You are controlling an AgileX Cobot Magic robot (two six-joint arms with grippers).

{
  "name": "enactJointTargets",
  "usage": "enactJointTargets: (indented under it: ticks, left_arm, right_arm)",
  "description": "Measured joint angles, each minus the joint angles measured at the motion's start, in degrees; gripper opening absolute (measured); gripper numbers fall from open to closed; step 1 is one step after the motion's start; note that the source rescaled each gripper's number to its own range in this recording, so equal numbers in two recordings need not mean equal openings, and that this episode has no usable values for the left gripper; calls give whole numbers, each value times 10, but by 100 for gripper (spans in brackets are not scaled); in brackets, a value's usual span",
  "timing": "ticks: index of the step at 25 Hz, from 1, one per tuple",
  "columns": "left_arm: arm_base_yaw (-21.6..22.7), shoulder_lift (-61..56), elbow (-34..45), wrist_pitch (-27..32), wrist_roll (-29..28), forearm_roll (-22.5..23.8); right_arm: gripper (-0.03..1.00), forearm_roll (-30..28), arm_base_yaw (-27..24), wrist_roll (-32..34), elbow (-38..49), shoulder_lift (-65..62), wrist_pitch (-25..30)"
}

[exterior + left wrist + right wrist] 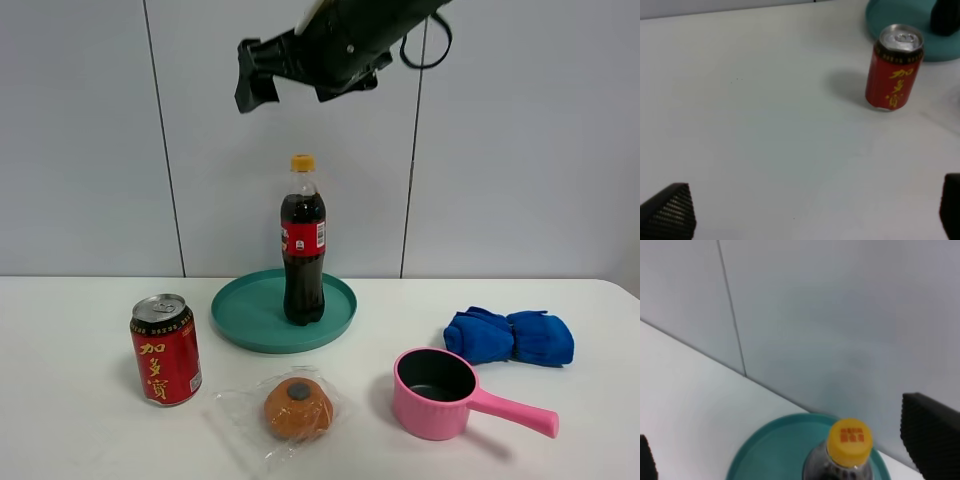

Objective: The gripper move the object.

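Observation:
The cola bottle (303,243), with its yellow cap and red label, stands upright on a teal tray (243,313) at the back middle of the table. My right gripper (256,76) hangs high above and slightly left of the cap, apart from the bottle. In the right wrist view the cap (850,440) shows between the widely spread fingers of this gripper (782,442), which is open and empty. My left gripper (812,207) is open and empty over bare table; only its fingertips (671,212) show. The bottle's dark base (945,17) is at the edge of that view.
A red drink can (165,349) stands front left, also in the left wrist view (893,68). A wrapped bun (296,407) lies in front of the tray. A pink pot (437,392) with a handle and a blue cloth (510,336) are on the right.

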Motion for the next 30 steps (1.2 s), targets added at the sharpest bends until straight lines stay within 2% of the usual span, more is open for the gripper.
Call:
enactJointTargets:
  ticks: [10,17,22,30]
  left_arm:
    - [0,0,0,0,0,0]
    - [0,0,0,0,0,0]
    - [0,0,0,0,0,0]
    - [0,0,0,0,0,0]
  right_arm:
    - [100,-4,24,0,0,-85,81]
    - [100,-46,30,5,0,-119,154]
    - [100,-62,-26,5,0,-123,162]
    - [100,-64,-150,6,0,-124,163]
